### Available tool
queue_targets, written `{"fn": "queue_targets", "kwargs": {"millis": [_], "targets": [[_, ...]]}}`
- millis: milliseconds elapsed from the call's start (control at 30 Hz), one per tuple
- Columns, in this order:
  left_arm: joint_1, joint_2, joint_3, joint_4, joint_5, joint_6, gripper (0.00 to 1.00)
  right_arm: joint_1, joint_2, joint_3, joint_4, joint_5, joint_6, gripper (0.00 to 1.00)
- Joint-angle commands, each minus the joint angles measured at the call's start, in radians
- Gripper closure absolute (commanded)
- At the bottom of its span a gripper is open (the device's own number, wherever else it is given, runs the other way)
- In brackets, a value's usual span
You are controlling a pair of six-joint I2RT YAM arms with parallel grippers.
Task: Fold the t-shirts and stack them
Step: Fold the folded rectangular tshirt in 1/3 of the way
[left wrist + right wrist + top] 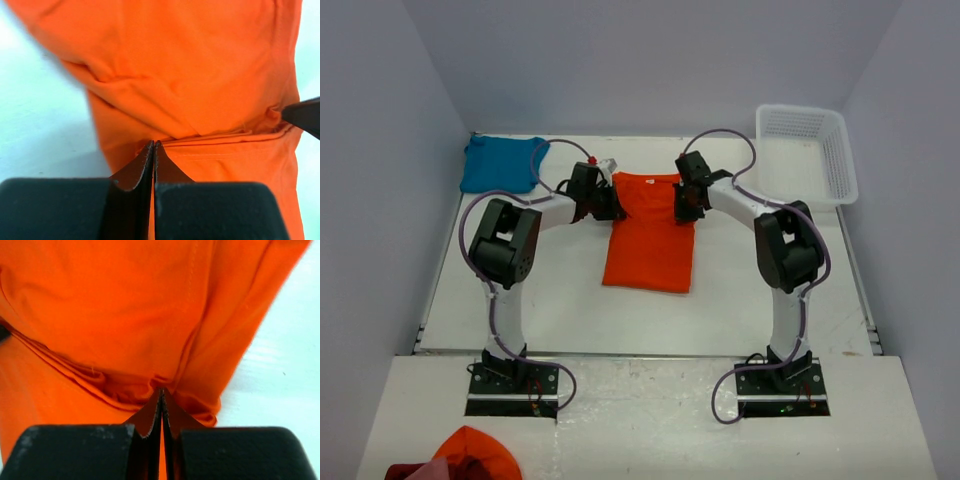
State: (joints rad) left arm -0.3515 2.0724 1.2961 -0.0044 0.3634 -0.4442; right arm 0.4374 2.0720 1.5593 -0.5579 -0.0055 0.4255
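Cotton this limp and light should sag between holds, so I like my left gripper (pixel 153 144) and right gripper (pixel 161 390) both pinched shut on opposite side edges of the orange shirt (pixel 650 245), centred toward the far edge of the table (pixel 570 310).

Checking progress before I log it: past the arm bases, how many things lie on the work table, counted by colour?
Bright orange cotton t-shirt: 1
Teal-blue cotton t-shirt: 1
White plastic mesh basket: 1
Total: 3
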Motion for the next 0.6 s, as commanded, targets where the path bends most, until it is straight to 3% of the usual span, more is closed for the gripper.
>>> {"fn": "queue_targets", "kwargs": {"millis": [0, 100, 200, 267, 367, 567], "targets": [[0.017, 0.002, 0.025, 0.017, -0.015, 0.051, 1.00, -0.003, -0.138, -0.031, 0.050, 0.058, -0.030, 1.00], [0.019, -0.015, -0.006, 0.012, -0.052, 0.062, 1.00, -0.003, -0.289, -0.108, 0.067, 0.108, -0.033, 1.00], [0.019, -0.032, -0.046, 0.024, -0.063, 0.059, 1.00, -0.005, -0.456, -0.194, 0.046, 0.133, -0.024, 0.76], [0.019, -0.052, -0.079, 0.032, -0.072, 0.058, 1.00, -0.003, -0.528, -0.263, 0.020, 0.115, -0.021, 0.52], [0.019, -0.078, -0.118, 0.037, -0.089, 0.061, 1.00, -0.003, -0.641, -0.364, -0.008, 0.050, -0.004, 0.41], [0.019, -0.129, -0.193, 0.053, -0.101, 0.052, 1.00, -0.003, -0.768, -0.614, 0.068, -0.103, 0.062, 0.37]]}}
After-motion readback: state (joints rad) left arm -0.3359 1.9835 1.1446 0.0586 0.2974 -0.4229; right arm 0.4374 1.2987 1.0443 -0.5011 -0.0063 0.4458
